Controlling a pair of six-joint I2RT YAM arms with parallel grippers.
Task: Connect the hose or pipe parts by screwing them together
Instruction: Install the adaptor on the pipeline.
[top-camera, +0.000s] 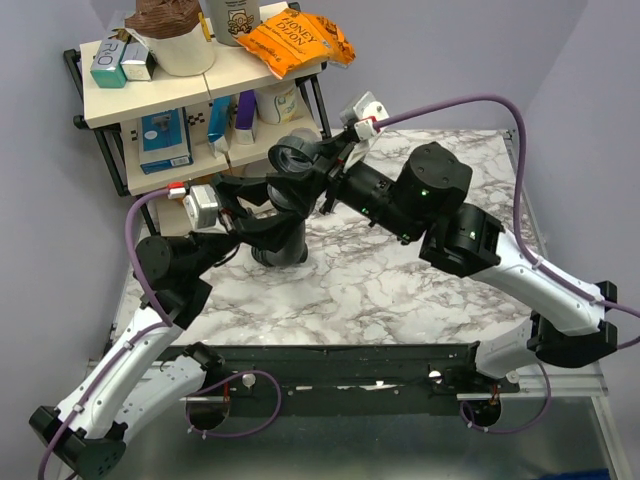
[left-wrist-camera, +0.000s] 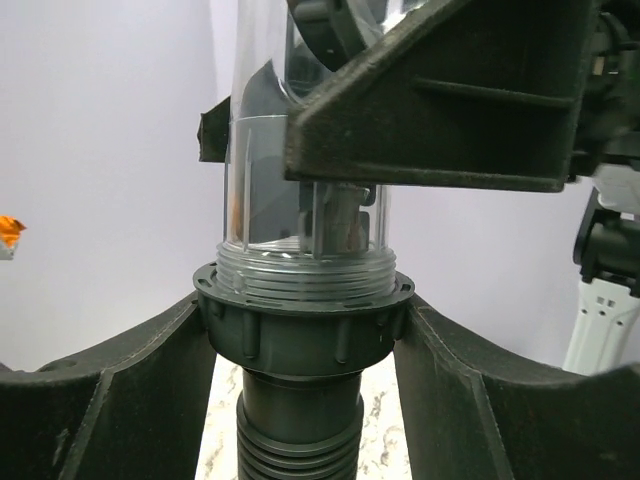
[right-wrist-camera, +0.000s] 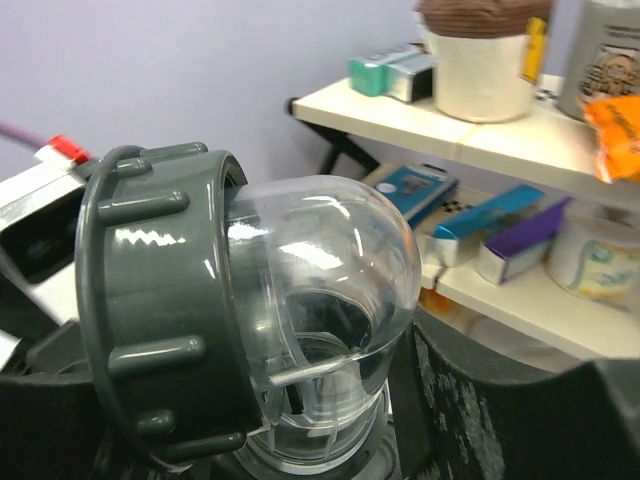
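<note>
A black ribbed hose (top-camera: 278, 245) is held upright above the marble table, and its ribs and collar nut (left-wrist-camera: 300, 325) fill the lower left wrist view. A clear pipe fitting (left-wrist-camera: 300, 230) with threads sits in that collar. Its clear elbow (right-wrist-camera: 330, 270) carries a dark grey ring nut (right-wrist-camera: 150, 300), whose round mouth (top-camera: 295, 155) faces sideways. My left gripper (left-wrist-camera: 303, 310) is shut on the collar nut, one finger pressed against each side. My right gripper (right-wrist-camera: 300, 400) is shut on the clear elbow above, with one finger (right-wrist-camera: 480, 400) against its side.
A two-level shelf (top-camera: 150, 85) stands at the back left with boxes, a white tub and an orange snack bag (top-camera: 295, 40). Purple cables (top-camera: 470, 100) arc over both arms. A black rail (top-camera: 330, 360) runs along the marble table's (top-camera: 400, 290) near edge.
</note>
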